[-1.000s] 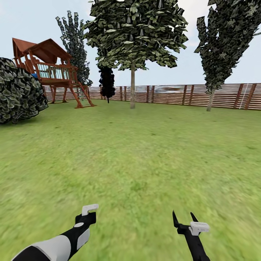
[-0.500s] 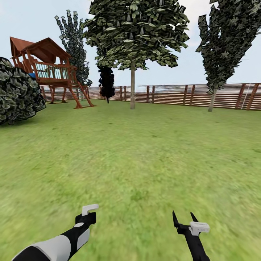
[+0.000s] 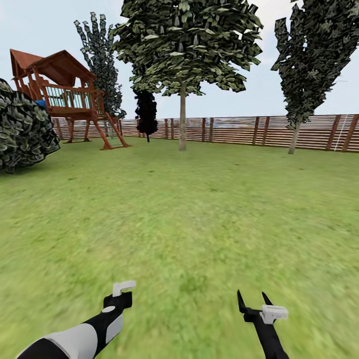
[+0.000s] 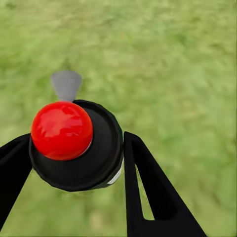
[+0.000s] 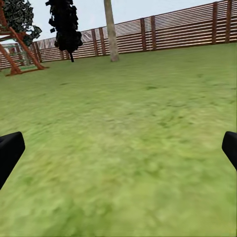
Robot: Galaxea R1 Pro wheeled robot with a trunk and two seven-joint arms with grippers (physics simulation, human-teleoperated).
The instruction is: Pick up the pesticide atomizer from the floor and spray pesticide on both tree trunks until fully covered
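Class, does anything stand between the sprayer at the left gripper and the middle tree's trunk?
Nothing visible does: only open grass lies between the sprayer, in the left gripper, and that trunk.

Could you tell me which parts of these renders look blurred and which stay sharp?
Head view: the near grass is smeared, while the fence and the tree stay crisp. Left wrist view: the red-topped black object between the fingers is sharp and glossy, over blurry grass. Right wrist view: foreground grass is soft, with no cast shadows.
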